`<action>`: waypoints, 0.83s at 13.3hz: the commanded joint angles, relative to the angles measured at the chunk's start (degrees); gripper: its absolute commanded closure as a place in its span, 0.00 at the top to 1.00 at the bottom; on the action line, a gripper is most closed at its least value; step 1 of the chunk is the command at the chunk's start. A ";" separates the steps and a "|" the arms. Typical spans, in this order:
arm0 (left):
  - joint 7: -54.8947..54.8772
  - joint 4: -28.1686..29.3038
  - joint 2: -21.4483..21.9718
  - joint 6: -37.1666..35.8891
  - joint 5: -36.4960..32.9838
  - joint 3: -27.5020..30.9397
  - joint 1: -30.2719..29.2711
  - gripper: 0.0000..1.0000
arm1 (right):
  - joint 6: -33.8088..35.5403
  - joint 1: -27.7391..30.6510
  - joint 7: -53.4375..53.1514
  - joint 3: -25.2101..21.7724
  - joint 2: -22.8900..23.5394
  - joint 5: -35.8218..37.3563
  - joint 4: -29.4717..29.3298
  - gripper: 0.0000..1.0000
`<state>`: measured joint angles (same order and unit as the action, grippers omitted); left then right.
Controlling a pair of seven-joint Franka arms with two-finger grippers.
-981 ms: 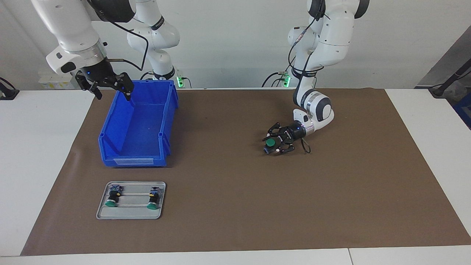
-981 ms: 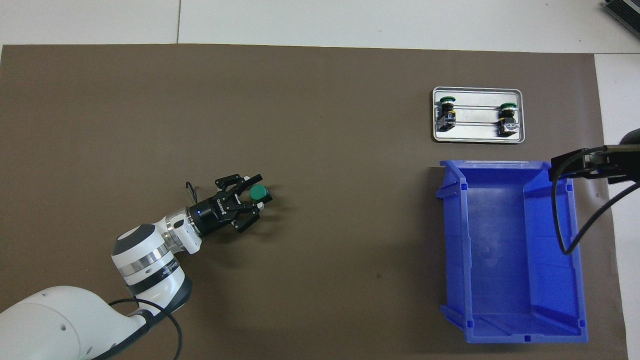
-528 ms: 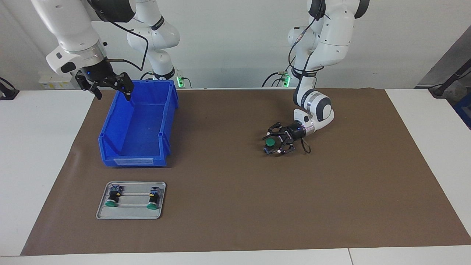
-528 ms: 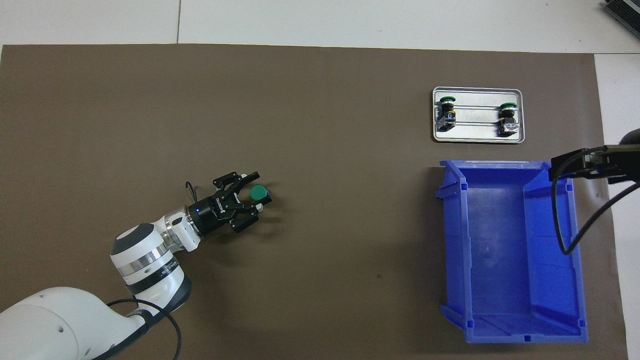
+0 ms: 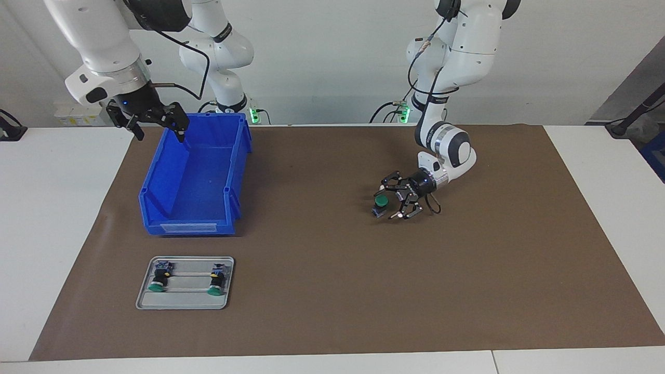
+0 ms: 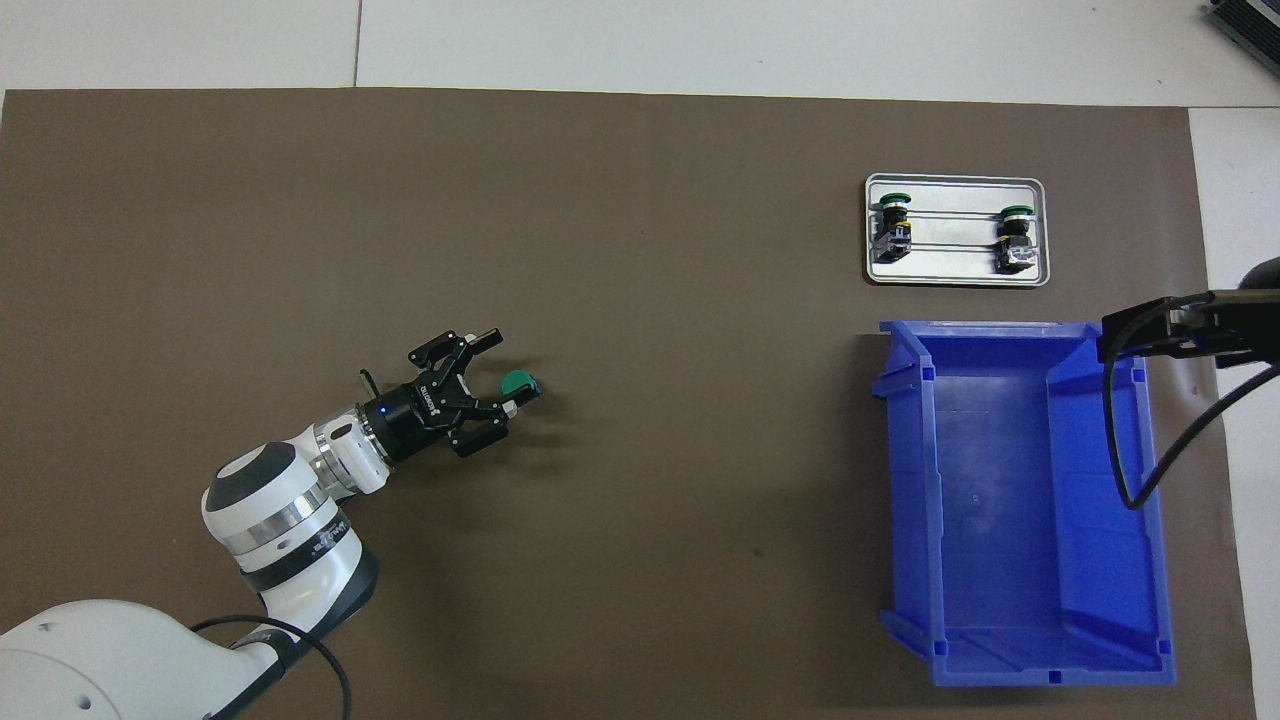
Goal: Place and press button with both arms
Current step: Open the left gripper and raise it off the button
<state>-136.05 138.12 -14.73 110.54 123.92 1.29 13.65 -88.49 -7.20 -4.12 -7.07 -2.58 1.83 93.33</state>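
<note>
one button (image 5: 381, 203) on mat, left tool (image 5: 390, 199) spread around it, right tool (image 5: 156, 124) spread

One camera sits high across the table and faces the robots, so the blue bin (image 5: 195, 174) appears just under their bases and the metal tray (image 5: 185, 282) lower, farther from them than the bin. The second camera hangs above the robots' own end, looking forward and steeply down, so the tray (image 6: 956, 268) lies above the bin (image 6: 1020, 500). Both take in the brown mat (image 5: 332, 291) from well back, half a turn apart.
</note>
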 commanded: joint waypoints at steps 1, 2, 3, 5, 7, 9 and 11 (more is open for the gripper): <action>3.85 -0.05 2.42 1.61 0.88 -0.14 0.41 0.94 | 0.78 0.44 1.39 0.31 -0.67 -0.77 0.10 1.00; 5.78 -0.83 3.21 1.70 0.88 -0.06 0.41 0.94 | 0.78 0.44 1.31 0.31 -0.67 -0.77 0.10 1.00; 7.62 -1.71 3.65 2.48 0.80 -0.14 0.41 0.94 | 0.78 0.44 1.31 0.31 -0.67 -0.77 0.10 1.00; 11.57 -3.73 5.31 6.25 0.53 -0.23 1.46 0.94 | 0.78 0.44 1.31 0.31 -0.67 -0.77 0.10 1.00; 18.50 -6.88 8.73 17.10 -0.17 -0.23 3.91 0.94 | 0.78 0.44 1.31 0.31 -0.67 -0.77 0.10 1.00; 24.66 -11.89 10.77 31.60 -1.31 -0.23 8.57 0.94 | 0.78 0.44 1.31 0.31 -0.67 -0.77 0.10 1.00; 28.89 -15.59 10.69 37.89 -4.90 -0.32 10.77 0.94 | 0.69 0.44 1.31 0.31 -0.67 -0.77 0.10 1.00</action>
<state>-111.46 125.32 -4.45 142.75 122.03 0.52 21.91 -88.49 -7.20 -4.12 -7.07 -2.58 1.83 93.33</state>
